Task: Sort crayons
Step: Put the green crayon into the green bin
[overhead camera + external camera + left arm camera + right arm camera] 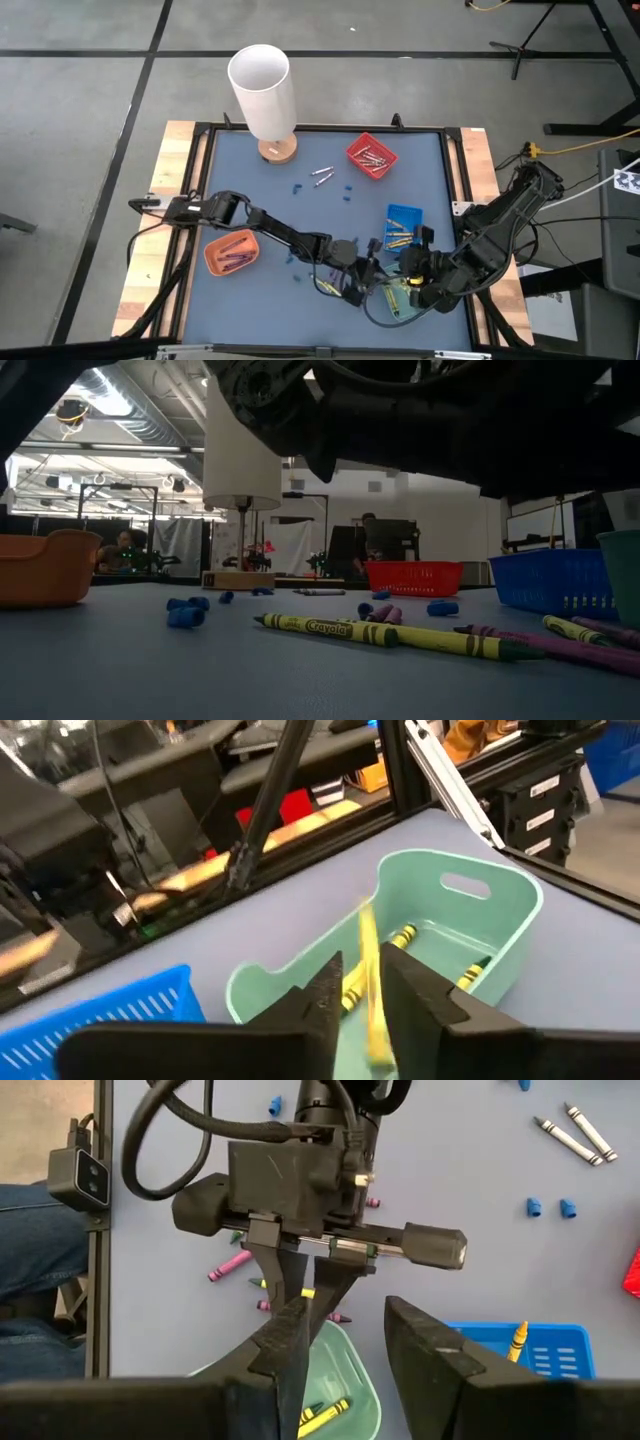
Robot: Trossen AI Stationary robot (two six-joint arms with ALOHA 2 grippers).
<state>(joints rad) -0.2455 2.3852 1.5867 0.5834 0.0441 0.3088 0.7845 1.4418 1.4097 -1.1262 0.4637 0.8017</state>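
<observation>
My left gripper (362,982) hovers over the green tray (500,935), its fingers a little apart. A yellow crayon (372,990) shows upright and blurred in the gap. Other yellow crayons (404,936) lie in that tray. My right gripper (345,1342) stands open and holds nothing, above the green tray (345,1380) and looking down on my left gripper (308,1295). Loose crayons lie on the blue mat: yellow (380,632) and purple (560,648) near the front, grey (321,174) farther back. My left gripper has the yellow crayon (368,945) between its two fingers, upright and above the green tray. The fingers reach out nearly level from the table's left. The crayon is blurred while the fingers are sharp, so I cannot tell whether they touch it.
A blue tray (404,222) with yellow-orange crayons is just beyond the green one. A red tray (371,155) with grey crayons sits at the back and an orange tray (232,250) with purple ones on the left. A white lamp (262,88) stands at the back, just left of centre; blue bits (186,612) are scattered.
</observation>
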